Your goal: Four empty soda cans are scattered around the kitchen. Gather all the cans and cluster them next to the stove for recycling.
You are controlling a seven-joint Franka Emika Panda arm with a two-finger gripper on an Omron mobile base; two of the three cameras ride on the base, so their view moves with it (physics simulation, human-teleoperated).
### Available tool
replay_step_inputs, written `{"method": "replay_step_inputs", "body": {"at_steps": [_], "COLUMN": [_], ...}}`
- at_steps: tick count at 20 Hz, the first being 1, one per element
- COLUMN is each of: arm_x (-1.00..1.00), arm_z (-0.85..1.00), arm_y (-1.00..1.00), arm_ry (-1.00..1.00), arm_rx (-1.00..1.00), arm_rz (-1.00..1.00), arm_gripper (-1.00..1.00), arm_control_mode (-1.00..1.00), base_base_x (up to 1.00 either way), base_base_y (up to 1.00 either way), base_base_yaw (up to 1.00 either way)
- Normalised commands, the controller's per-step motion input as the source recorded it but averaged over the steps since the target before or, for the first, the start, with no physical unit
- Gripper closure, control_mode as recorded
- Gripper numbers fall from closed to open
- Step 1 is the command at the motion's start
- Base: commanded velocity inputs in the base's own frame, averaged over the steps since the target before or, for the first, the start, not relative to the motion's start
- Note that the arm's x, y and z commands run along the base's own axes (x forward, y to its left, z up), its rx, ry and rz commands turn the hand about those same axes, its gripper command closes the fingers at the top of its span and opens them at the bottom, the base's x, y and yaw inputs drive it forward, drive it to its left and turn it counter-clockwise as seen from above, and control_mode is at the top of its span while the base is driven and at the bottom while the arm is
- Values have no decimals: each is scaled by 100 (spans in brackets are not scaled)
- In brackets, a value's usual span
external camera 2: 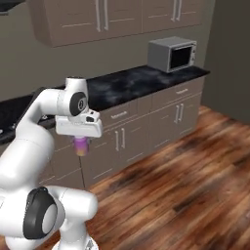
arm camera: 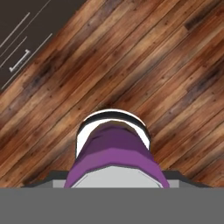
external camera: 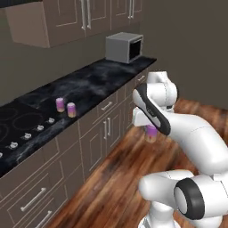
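Carrying a purple can (external camera: 151,132) clear above the wood floor (arm camera: 175,65), presumably for transport toward the stove (external camera: 18,124). Pincer (external camera 2: 81,145) pointing straight down, clamped on the can, which hangs upright below the hand; fingers themselves hidden, so width judged only by the can. Well off to the pincer's far side, on the surface (external camera: 89,84) just beside the stove, two more cans (external camera: 66,107) already clustered.

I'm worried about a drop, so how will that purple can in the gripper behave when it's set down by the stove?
The held purple can looks small and smooth, so probably light and slippery. Upright like the two cans beside the stove, it should stand; tipped, it would likely roll.
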Motion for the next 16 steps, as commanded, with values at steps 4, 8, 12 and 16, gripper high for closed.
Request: {"method": "replay_step_inputs", "body": {"at_steps": [4,8,12,16], "arm_x": [0,0,0,0], "arm_z": [0,0,0,0], "arm_y": [0,0,0,0], "arm_ry": [0,0,0,0], "arm_rx": [0,0,0,0], "arm_rz": [0,0,0,0], "arm_gripper": [100,100,100,100], "arm_control_mode": [100,100,100,100], "base_base_x": [84,74,62,55], "base_base_y": [-1,-1,-1,0], "base_base_yaw": [34,37,41,43]}}
